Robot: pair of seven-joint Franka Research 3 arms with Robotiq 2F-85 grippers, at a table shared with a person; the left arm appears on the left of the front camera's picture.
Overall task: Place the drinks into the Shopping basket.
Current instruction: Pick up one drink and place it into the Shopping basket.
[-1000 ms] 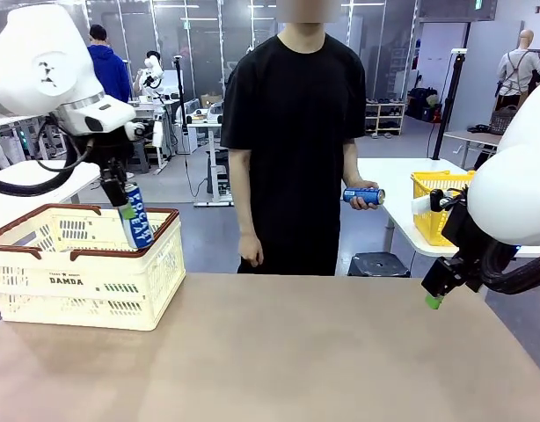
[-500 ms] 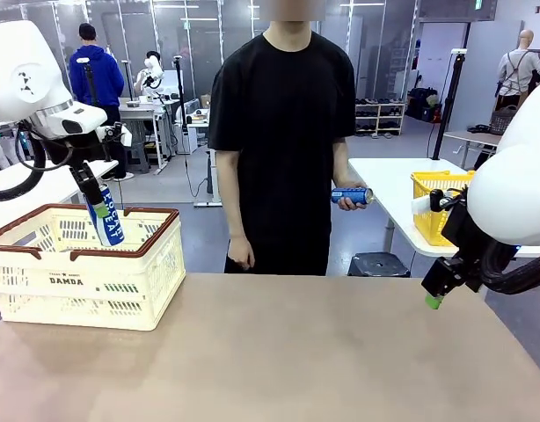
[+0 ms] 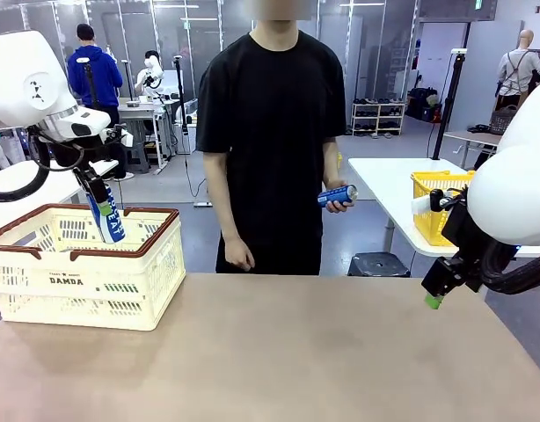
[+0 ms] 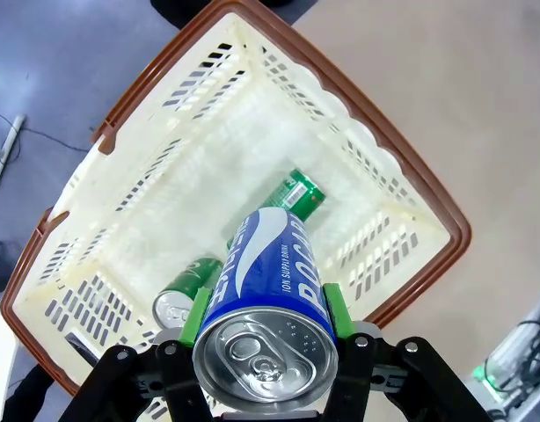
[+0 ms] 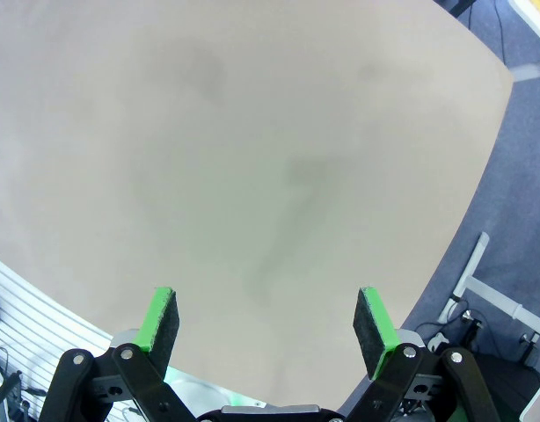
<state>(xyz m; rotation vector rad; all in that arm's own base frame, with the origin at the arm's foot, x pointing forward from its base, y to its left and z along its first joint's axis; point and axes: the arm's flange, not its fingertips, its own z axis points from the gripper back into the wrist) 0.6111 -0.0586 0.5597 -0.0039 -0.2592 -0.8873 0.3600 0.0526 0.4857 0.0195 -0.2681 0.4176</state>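
Blue Pocari Sweat metal can clamped in left gripper over cream slotted brown-rimmed plastic basket holding two green cans; right gripper spread wide, empty.

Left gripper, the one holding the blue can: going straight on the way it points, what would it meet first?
The left gripper's blue can would probably touch a green can lying on the Shopping basket's floor first, though depth is unclear.
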